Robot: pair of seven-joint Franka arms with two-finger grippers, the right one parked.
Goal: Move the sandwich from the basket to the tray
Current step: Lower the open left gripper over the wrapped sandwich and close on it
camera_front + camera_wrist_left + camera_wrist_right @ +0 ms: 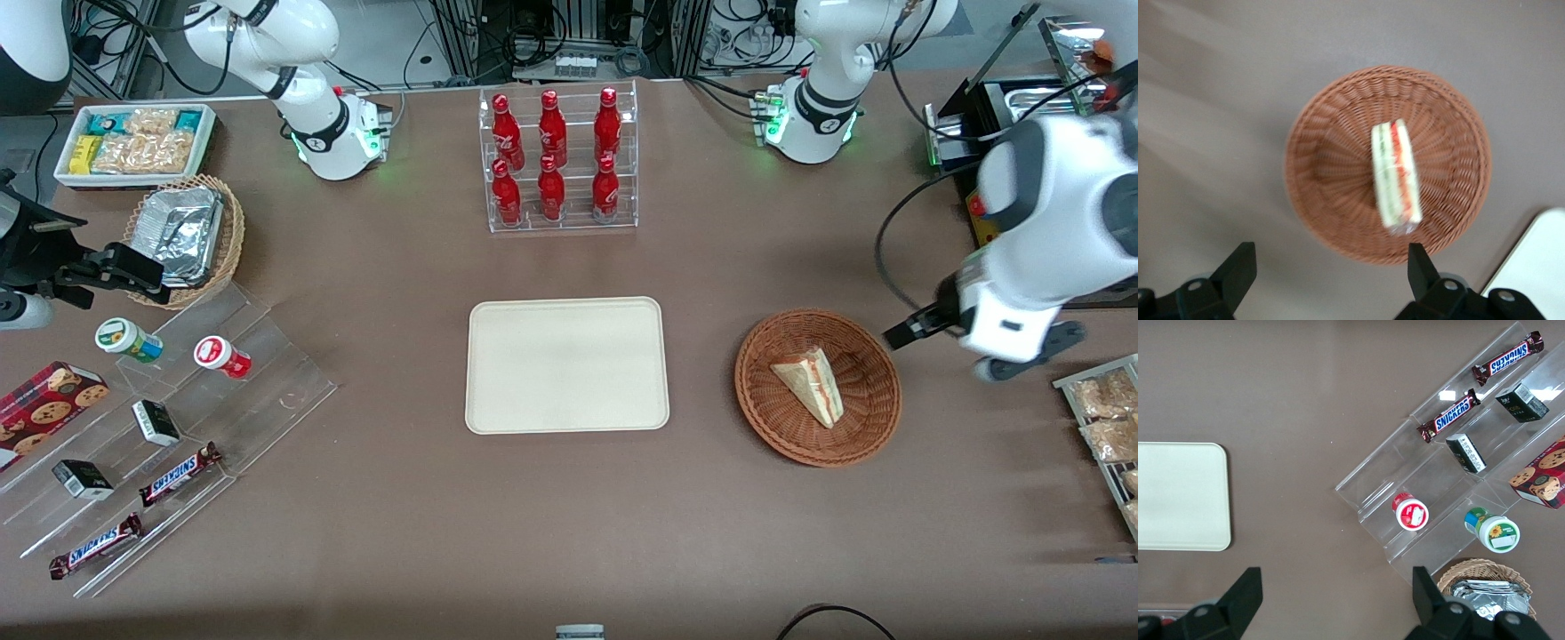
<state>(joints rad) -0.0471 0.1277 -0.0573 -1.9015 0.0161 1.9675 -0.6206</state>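
The sandwich [811,384], a pale bread wedge with red and green filling, lies in the reddish-brown wicker basket [765,418]. The cream tray [567,364] lies flat on the table beside the basket, toward the parked arm's end, with nothing on it. My left gripper [916,331] hangs above the table beside the basket, toward the working arm's end. It is open and holds nothing. In the left wrist view the sandwich [1395,175] lies in the basket [1318,167], the gripper [1328,267] is above the basket's edge, and a corner of the tray [1538,267] shows.
A clear rack of red bottles [558,160] stands farther from the front camera than the tray. A clear stepped stand [267,373] with snacks, a tan foil-filled basket [227,244] and a white snack box [209,133] are at the parked arm's end. A rack of packets [1107,427] lies near my gripper.
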